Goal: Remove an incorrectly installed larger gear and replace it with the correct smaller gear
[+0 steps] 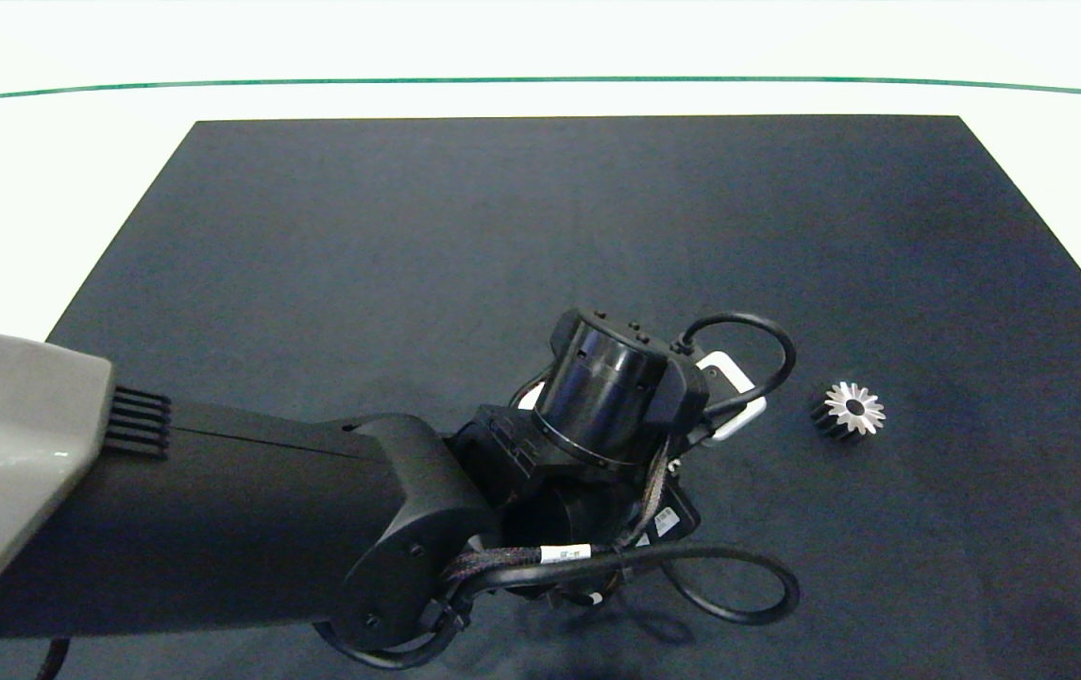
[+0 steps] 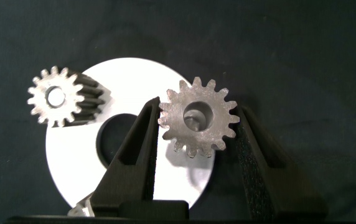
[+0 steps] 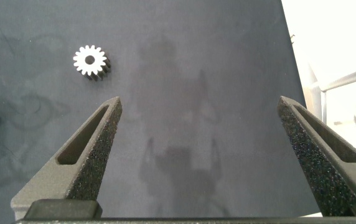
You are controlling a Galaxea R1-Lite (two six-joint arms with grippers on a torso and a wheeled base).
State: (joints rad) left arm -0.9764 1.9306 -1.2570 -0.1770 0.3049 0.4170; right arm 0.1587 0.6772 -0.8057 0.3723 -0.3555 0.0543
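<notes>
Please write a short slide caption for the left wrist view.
Left gripper holds a small gear above a white disc.

L arm hides its own gripper in head view. White disc partly covered by fingers, cut off at frame edge. R arm not seen from head cam.

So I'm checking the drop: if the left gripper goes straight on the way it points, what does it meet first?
Likely the flat white disc right beneath the small silver stubby-toothed gear held by the left gripper; the gap between them is hard to judge.
</notes>
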